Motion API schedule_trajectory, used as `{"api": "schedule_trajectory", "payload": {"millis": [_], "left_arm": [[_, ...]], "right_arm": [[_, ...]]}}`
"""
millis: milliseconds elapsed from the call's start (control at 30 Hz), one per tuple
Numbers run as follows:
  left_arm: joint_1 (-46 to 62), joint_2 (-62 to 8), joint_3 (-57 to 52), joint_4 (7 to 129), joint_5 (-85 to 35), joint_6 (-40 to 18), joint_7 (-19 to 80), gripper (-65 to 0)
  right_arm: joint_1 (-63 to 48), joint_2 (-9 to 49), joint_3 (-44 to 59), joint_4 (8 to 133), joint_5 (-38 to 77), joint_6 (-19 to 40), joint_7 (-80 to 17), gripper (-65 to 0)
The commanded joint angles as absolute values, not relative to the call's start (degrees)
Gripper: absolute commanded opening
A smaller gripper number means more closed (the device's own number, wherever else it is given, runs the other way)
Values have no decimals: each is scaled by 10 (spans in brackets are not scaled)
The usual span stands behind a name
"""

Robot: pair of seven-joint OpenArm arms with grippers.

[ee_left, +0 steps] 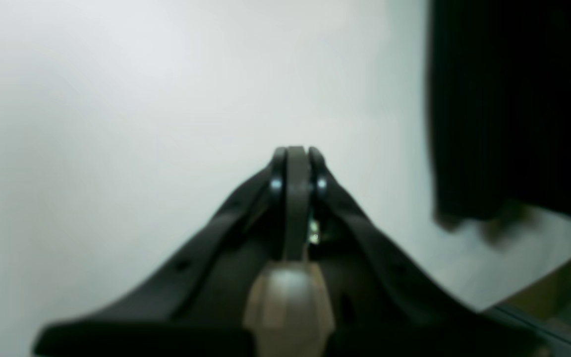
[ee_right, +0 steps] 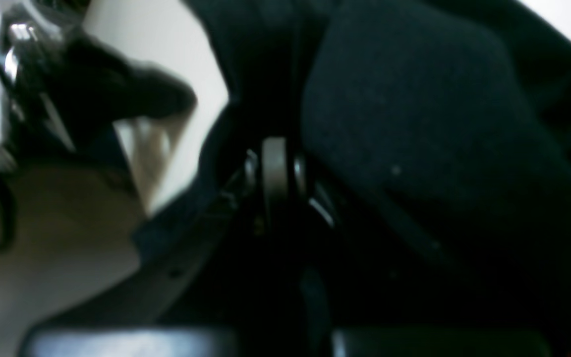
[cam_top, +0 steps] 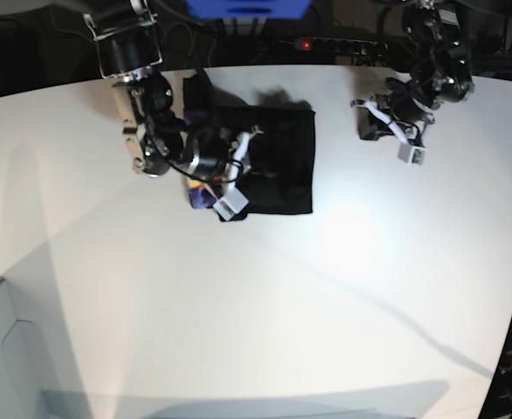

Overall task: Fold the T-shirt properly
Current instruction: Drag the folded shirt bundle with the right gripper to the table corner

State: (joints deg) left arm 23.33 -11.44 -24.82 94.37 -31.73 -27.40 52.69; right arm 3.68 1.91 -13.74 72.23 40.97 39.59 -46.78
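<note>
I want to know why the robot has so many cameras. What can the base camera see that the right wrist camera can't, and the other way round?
Only the base view shows the whole white table, both arms, the left end effector away from the cloth, and a bit of purple and orange print. Only the right wrist view shows, up close though blurry, the right end effector shut with black fabric around it. Both show the black T-shirt and the table.
</note>
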Motion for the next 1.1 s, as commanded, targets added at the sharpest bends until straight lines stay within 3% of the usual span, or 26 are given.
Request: {"api": "schedule_trajectory", "payload": {"millis": [0,100,267,400,767,1067], "left_arm": [[240,-121,-258,946,-301,-268,541,-650],[240,-121,-276,946,-301,-268,543,-650],[241,-122,-288,949,-302,-268,544,-650],[241,-121,-288,950,-302,-268,544,-650],[239,-121,-288,948,-298,-268,540,-650],[235,-121,-288,945,-297,-268,538,-650]], "right_arm": [[44,23,-136,694,400,400,-468,-650],[57,36,-121,608,400,389,-413,-650],[51,63,-44,585,401,250,-327,-650],[42,76,69,585,401,194,-298,-650],[4,80,416,586,400,133,-298,-650],[-35,64,478,586,404,132,-297,-650]]}}
